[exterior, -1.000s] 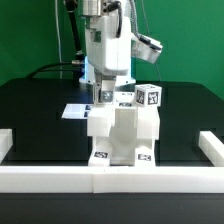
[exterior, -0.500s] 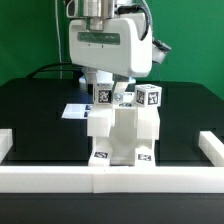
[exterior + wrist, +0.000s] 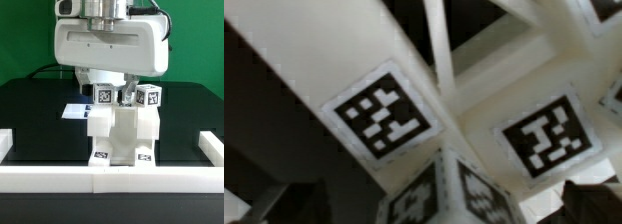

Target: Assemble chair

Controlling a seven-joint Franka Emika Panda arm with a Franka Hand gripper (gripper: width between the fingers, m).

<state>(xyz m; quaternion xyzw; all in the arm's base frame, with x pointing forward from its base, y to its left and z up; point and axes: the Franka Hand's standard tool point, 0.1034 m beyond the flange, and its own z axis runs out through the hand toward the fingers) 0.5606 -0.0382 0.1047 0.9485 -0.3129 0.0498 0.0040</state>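
Note:
The chair [image 3: 122,130] is a blocky white assembly with small black-and-white tags, standing at the front middle of the black table against the front rail. Its top carries tagged pieces, one of them [image 3: 150,97] on the exterior view's right. My gripper [image 3: 112,88] hangs straight over the chair's top, its wide white hand filling the upper part of the view. In the wrist view the chair's tagged pieces [image 3: 388,112] fill the picture very close. A tagged edge [image 3: 446,195] lies between my gripper [image 3: 429,208] fingers, which stand apart at the picture's sides. The jaws are open.
Long white border rails run along the front [image 3: 60,180], with short ends at the exterior view's left [image 3: 5,142] and right [image 3: 212,145]. The marker board [image 3: 72,111] lies flat behind the chair to the left. A green wall stands behind.
The hand has turned from edge-on to broadside over the chair's top, looking much wider now. The chair has not moved.

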